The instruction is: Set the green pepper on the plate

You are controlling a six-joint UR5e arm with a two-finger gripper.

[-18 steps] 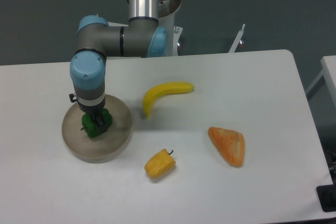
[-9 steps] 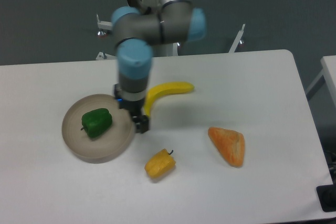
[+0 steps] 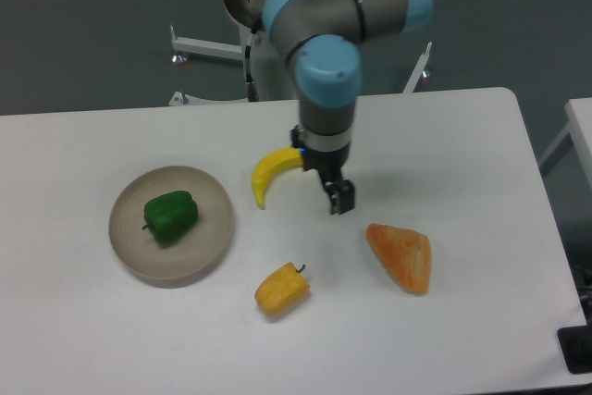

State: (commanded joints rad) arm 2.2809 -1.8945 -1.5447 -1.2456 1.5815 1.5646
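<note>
The green pepper [image 3: 170, 216] lies inside the beige-grey plate [image 3: 210, 245] at the left of the table, its stem pointing left. My gripper [image 3: 337, 197] hangs well to the right of the plate, over the right end of a banana. It holds nothing. Its fingers [image 3: 342, 199] point down toward the table and look a little apart, but I cannot tell how wide.
A yellow banana [image 3: 269, 171] lies between the plate and the gripper, partly hidden by the arm. A yellow-orange pepper [image 3: 282, 290] sits in front of the plate's right side. An orange wedge-shaped item [image 3: 402, 257] lies right of it.
The gripper let go of the green pepper on the plate, then rose and swung right, past the plate's edge to the banana's far end. The pepper stayed put.
</note>
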